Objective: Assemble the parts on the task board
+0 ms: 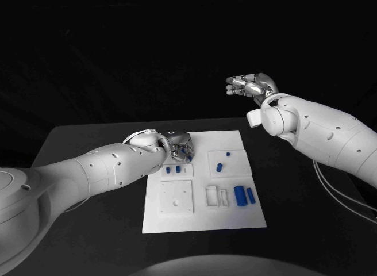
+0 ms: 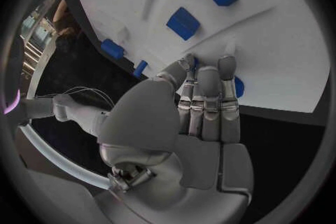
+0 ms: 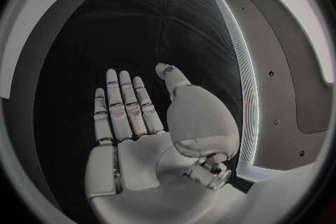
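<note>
In the head view the near edge of the white task board [image 1: 203,221] lies closest, flat on the black worktop [image 1: 89,230], with blue parts [image 1: 239,195] near its right side and smaller ones further up. The left hand [image 1: 179,146] reaches down over the board's far left corner. The right hand [image 1: 250,86] hangs raised beyond the board's far right corner, fingers loosely curled, nothing in it. In the left wrist view the left hand's fingertips [image 2: 203,73] press together against the board beside a blue part [image 2: 238,87]; whether they grip it cannot be told. In the right wrist view the right hand is part open, empty.
</note>
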